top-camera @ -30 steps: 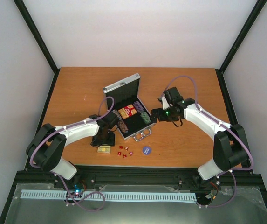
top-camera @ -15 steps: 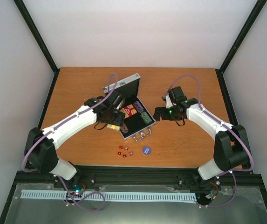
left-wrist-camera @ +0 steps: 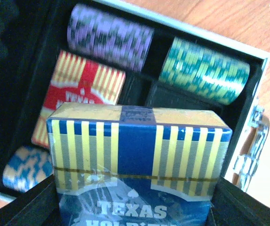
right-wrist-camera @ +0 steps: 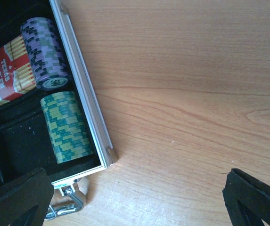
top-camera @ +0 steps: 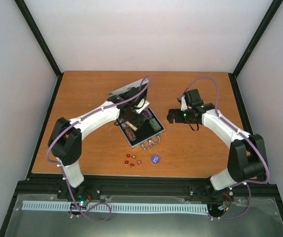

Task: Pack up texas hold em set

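The left pincer [left-wrist-camera: 135, 209] pinches a blue card box [left-wrist-camera: 139, 150] over the open silver case [right-wrist-camera: 80, 89] at mid-tabletop [top-camera: 82, 98], apparently above its vacant slot. The right pincer [right-wrist-camera: 135, 200] hangs spread just beside the case, toward the right edge. Red dice [top-camera: 131, 160] and a blue disc [top-camera: 155, 158] lie by the near edge.

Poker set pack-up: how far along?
Done: purple chip stack, green chip stack and red-orange card box lie in the open silver aluminium case. In hand: left gripper holds a blue-and-yellow card box above the case. Left: tiny red dice and blue-purple disc on the wooden table, then closing the case. Right gripper open, empty.
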Controlling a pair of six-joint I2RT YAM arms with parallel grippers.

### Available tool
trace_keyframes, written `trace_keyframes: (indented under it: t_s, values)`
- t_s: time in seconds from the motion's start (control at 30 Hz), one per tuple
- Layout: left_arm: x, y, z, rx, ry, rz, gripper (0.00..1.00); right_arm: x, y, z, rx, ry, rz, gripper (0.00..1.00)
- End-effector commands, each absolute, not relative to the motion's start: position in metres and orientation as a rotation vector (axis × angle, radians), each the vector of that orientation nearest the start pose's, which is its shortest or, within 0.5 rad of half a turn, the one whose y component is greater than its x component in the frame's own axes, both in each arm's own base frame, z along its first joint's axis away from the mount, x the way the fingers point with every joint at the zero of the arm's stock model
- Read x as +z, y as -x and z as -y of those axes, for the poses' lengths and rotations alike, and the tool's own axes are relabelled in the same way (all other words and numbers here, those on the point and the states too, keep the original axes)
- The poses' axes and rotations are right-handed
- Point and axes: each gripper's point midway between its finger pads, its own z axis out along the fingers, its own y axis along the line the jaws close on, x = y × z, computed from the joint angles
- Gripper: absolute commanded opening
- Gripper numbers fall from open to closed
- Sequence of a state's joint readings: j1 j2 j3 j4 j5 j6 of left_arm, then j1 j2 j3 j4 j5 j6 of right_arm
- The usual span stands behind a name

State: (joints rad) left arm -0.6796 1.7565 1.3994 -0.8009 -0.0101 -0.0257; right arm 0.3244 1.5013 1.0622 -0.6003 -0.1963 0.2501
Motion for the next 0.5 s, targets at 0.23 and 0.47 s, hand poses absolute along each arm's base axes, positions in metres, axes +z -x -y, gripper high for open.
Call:
trace_keyframes:
  t_s: [0.23, 0.47]
  values:
    - [0.108, -0.347, 0.303, -0.094, -1.217, -2.407, 0.59, 0.118, -0.350, -0.126, 0.434, 0.102, -2.611, 1.00]
    - [0.086, -0.344, 0.289, 0.005, -1.273, -2.387, 0.63, 0.115, -0.349, -0.123, 0.440, 0.082, -2.616, 1.00]
